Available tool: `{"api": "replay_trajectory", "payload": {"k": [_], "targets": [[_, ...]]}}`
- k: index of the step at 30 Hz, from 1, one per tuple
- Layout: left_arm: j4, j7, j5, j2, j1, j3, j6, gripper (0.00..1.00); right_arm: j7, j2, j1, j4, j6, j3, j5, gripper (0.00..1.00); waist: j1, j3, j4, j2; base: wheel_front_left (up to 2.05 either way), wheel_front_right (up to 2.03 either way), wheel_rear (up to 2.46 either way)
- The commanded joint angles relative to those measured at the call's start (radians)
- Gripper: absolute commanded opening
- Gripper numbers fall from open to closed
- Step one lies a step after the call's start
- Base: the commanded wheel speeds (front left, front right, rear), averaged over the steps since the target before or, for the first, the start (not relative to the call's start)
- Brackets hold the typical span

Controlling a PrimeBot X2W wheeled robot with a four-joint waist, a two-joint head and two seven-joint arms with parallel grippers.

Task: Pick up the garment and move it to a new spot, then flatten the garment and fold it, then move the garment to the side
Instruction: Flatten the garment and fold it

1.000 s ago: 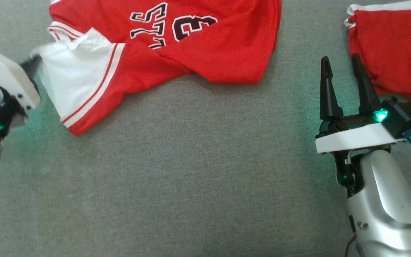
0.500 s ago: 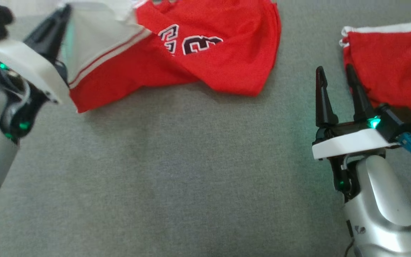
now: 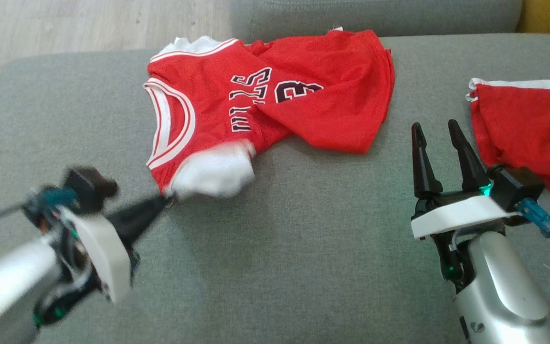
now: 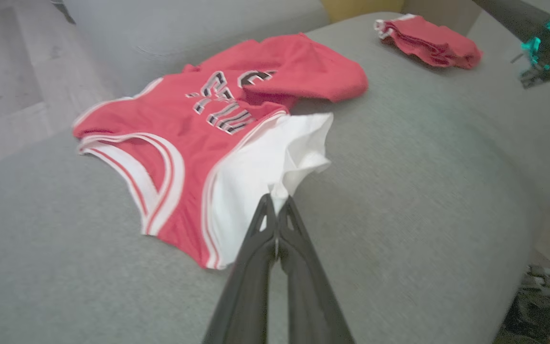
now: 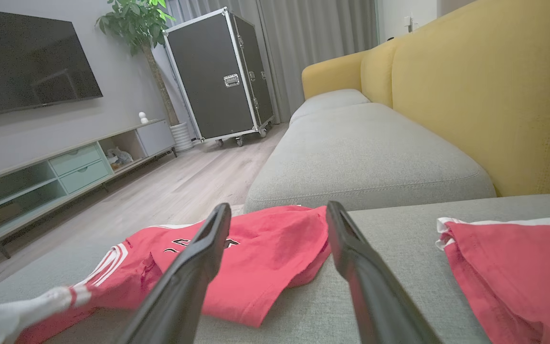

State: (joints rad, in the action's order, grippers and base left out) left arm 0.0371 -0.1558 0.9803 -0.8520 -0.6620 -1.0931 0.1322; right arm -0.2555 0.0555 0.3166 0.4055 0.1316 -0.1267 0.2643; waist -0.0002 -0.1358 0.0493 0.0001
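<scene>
Pinching jersey [image 4: 160, 138] white corner w/ left hand [image 4: 275, 203].

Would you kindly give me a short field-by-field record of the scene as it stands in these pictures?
surface: grey sofa cushion
garment: red jersey, crumpled on the cushion
left gripper: shut on the jersey's white corner
right gripper: open, holding nothing, between the jersey and the red shorts
</scene>
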Motion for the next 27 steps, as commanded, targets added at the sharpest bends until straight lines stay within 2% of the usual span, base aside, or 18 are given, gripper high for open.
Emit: {"api": "replay_trajectory", "payload": {"k": [1,8,10,13,16,18,19,23,27], "targets": [[-0.037,0.014,0.002,-0.047,-0.025,0.015,-0.002,0.0,-0.006,-0.005,0.011,-0.024,-0.001,-0.026,0.008,1.0,0.0002,0.011,0.004,-0.0001,0.0,0.0,0.0],[-0.084,0.011,0.002,-0.047,-0.01,-0.107,-0.002,0.0,-0.006,-0.005,0.012,-0.012,-0.001,-0.033,0.011,1.0,0.0002,0.027,-0.003,-0.0001,0.0,0.0,0.0],[-0.052,0.012,-0.004,-0.049,-0.017,-0.105,-0.012,1.0,-0.006,-0.005,0.014,-0.011,-0.001,-0.034,0.012,1.0,0.0002,0.028,-0.006,-0.0001,0.0,0.0,0.0],[-0.012,0.043,-0.002,-0.04,-0.024,-0.079,-0.047,1.0,-0.006,-0.005,0.012,-0.012,-0.001,-0.034,0.012,1.0,0.0002,0.029,-0.008,-0.0001,0.0,0.0,0.0],[0.036,0.112,0.039,-0.02,-0.018,-0.016,-0.118,1.0,-0.006,-0.005,0.012,-0.016,-0.001,-0.027,0.009,1.0,0.0002,0.034,-0.011,-0.0001,0.0,0.0,0.0],[0.066,0.193,0.091,0.004,-0.011,0.057,-0.184,1.0,-0.006,-0.005,0.008,-0.026,-0.001,-0.015,0.006,1.0,0.0002,0.04,-0.011,-0.0001,0.0,0.0,0.0],[0.066,0.193,0.091,0.004,-0.011,0.057,-0.184,1.0,-0.006,-0.005,0.008,-0.026,-0.001,-0.015,0.006,1.0,0.0002,0.04,-0.011,-0.0001,0.0,0.0,0.0],[0.113,0.37,0.184,0.061,0.031,0.201,-0.288,1.0,-0.006,-0.005,-0.009,-0.036,-0.001,-0.001,0.0,1.0,0.0002,0.054,-0.004,-0.0001,0.0,0.0,0.0],[0.11,0.416,0.211,0.142,0.11,0.376,-0.331,1.0,-0.006,-0.005,-0.026,-0.035,-0.001,0.006,-0.017,1.0,0.0002,0.061,0.008,-0.0001,0.0,0.0,0.0]]}}
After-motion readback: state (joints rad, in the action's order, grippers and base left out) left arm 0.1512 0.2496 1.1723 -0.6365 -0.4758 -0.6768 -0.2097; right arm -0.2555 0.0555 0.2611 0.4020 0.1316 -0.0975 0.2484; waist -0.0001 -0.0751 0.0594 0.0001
